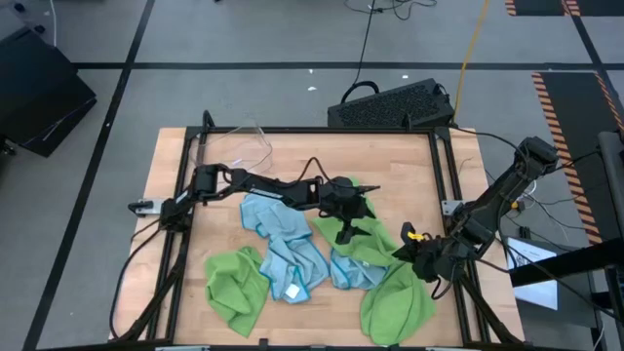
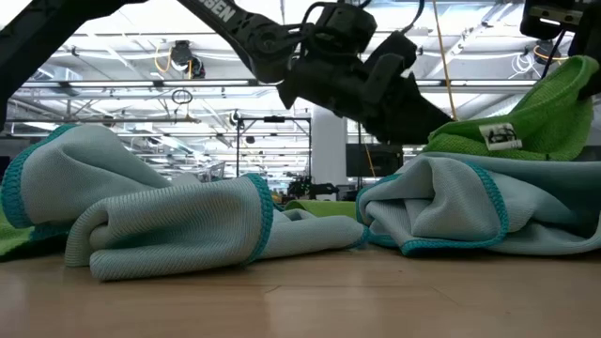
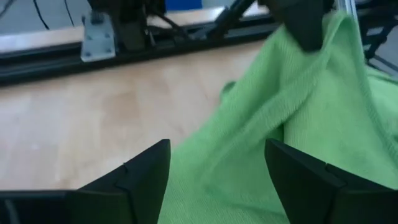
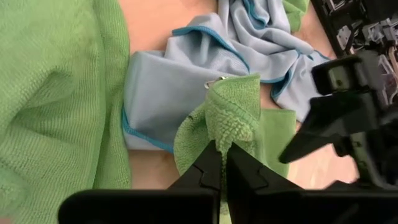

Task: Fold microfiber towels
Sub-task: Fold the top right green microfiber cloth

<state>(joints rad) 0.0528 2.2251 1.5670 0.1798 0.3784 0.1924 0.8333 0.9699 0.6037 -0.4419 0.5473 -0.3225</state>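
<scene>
Your right gripper (image 4: 222, 163) has its 2 fingers pinched tight on a fold of the soft lime green microfiber towel (image 1: 375, 244) at about 4 o'clock on the table. Your left gripper (image 1: 343, 234) hangs over the same towel near centre, jaws spread, holding nothing. Crumpled light blue microfiber towels (image 1: 283, 244) lie toward 7 o'clock on the pale wooden table (image 1: 185, 156).

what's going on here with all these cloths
Two robot arms are working on a pile of blue and green microfiber towels crumpled on a wooden table. The right gripper is shut on a pinched edge of a green towel. The left gripper is open over the same green towel near the middle of the table. Nothing looks folded yet.
</scene>
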